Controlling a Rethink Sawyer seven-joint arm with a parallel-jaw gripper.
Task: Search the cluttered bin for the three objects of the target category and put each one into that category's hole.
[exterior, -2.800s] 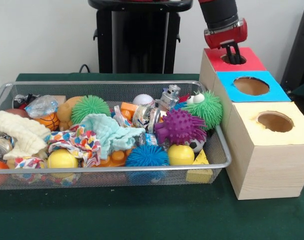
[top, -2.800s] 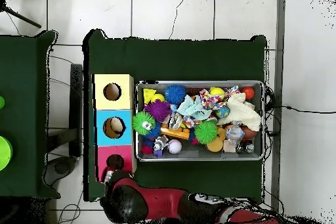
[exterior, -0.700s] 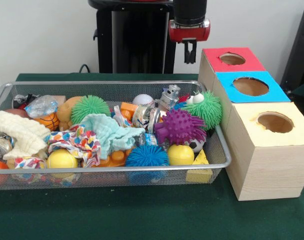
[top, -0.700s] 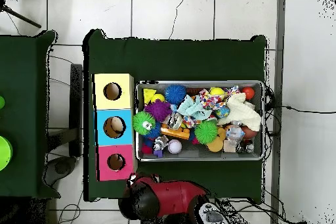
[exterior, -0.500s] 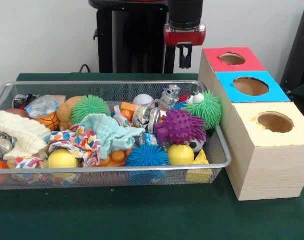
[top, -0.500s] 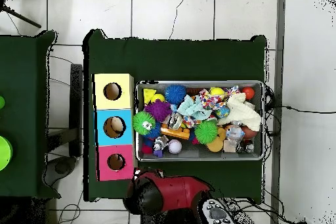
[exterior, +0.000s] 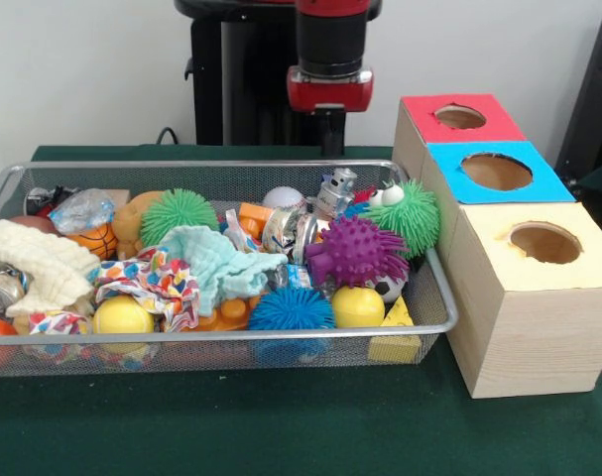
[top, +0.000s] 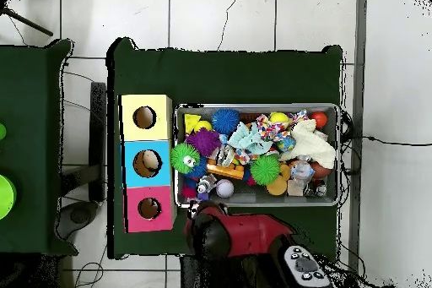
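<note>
The silver wire-mesh bin (exterior: 221, 167) lies on the green table, full of toys; it also shows in the overhead view (top: 257, 204). The red-surround hole (exterior: 460, 117) tops the farthest pale wood box, right of the bin, and shows in the overhead view (top: 149, 209). My gripper (exterior: 329, 129) hangs from the red wrist just behind the bin's far rim, above a small robot toy (exterior: 336, 190), holding nothing that shows. Its tips blend into the black pedestal. In the overhead view the red arm (top: 245, 238) hides it.
The blue-surround hole (exterior: 496, 172) and the yellow-surround hole (exterior: 544, 242) follow toward the camera. The bin holds a purple spiky ball (exterior: 358, 250), green spiky balls (exterior: 412, 213), a blue one (exterior: 291, 309), yellow balls, cloths and a baseball (exterior: 283, 198).
The arm has swung left in the front view, from beside the red-topped box to behind the bin's far rim. Nothing in the bin has moved.
</note>
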